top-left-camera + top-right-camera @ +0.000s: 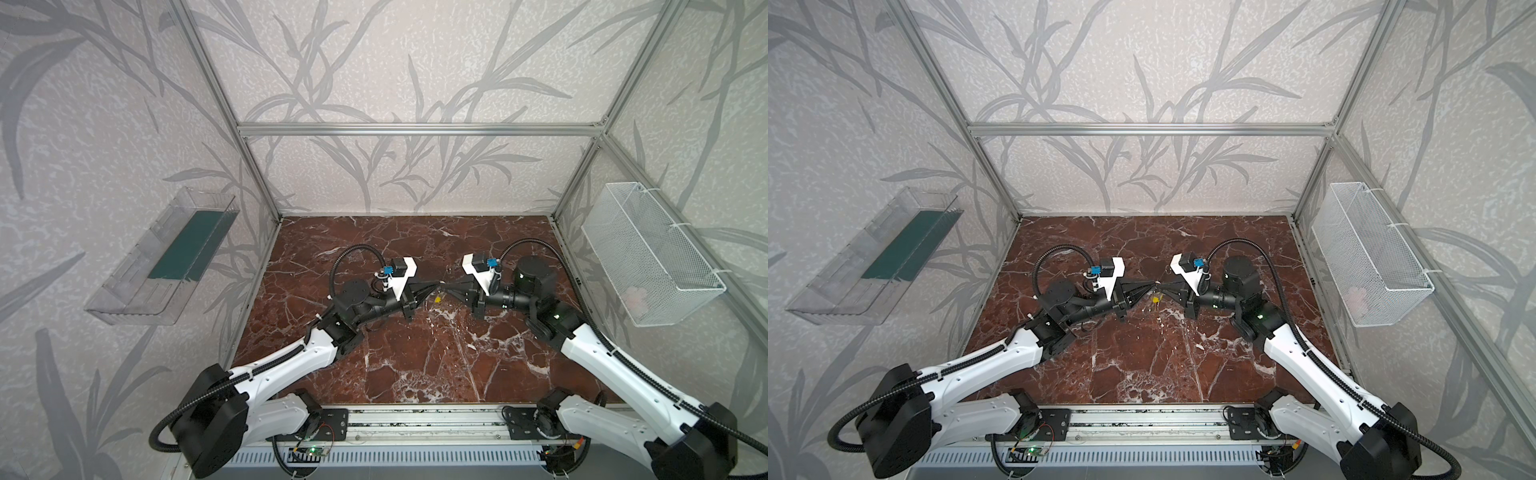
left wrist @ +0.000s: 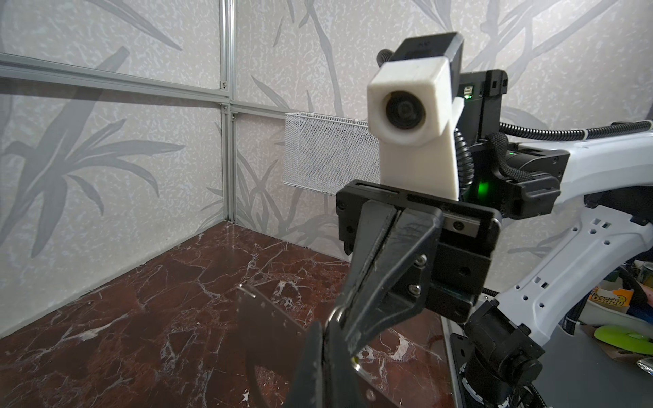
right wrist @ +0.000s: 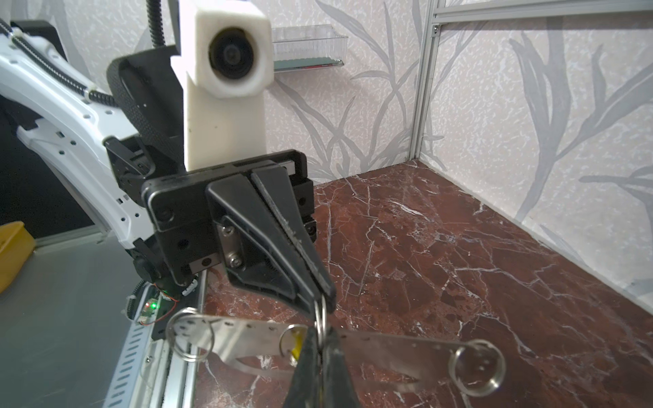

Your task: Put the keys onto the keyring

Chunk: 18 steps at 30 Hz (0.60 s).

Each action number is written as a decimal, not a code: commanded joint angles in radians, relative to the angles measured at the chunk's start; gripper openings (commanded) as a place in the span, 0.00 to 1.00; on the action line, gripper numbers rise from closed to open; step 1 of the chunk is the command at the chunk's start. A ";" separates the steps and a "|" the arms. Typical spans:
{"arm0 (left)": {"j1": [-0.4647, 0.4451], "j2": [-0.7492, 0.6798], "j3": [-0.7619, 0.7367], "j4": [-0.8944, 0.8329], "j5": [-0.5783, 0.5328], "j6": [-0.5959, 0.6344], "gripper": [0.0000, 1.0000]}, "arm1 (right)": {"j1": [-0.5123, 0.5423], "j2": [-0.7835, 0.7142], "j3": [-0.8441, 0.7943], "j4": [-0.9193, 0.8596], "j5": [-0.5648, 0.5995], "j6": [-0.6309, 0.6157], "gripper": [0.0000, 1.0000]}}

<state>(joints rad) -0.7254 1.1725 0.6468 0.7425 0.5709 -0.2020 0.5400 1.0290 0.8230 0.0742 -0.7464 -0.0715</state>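
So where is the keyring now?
In both top views the keyring hangs over the table's centre, its yellow tag just under the meeting tips of the left end effector and right end effector.

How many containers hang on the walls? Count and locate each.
2: a clear plastic tray on the left wall, a white mesh basket on the right wall. None looks hidden.

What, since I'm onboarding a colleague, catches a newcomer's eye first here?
The left gripper and right gripper meet tip to tip above the middle of the marble table, both shut on the keyring, its yellow tag dangling. The right wrist view shows the flat, holed keys beside it, carrying more rings.
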 commanded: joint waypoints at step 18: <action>-0.033 -0.208 0.219 -0.730 -0.372 0.375 0.22 | 0.060 0.174 0.395 -0.663 0.254 -0.426 0.00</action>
<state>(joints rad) -0.7444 0.9562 0.8204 0.1757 0.2634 0.0677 0.5922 1.1679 1.1526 -0.4252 -0.5224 -0.3988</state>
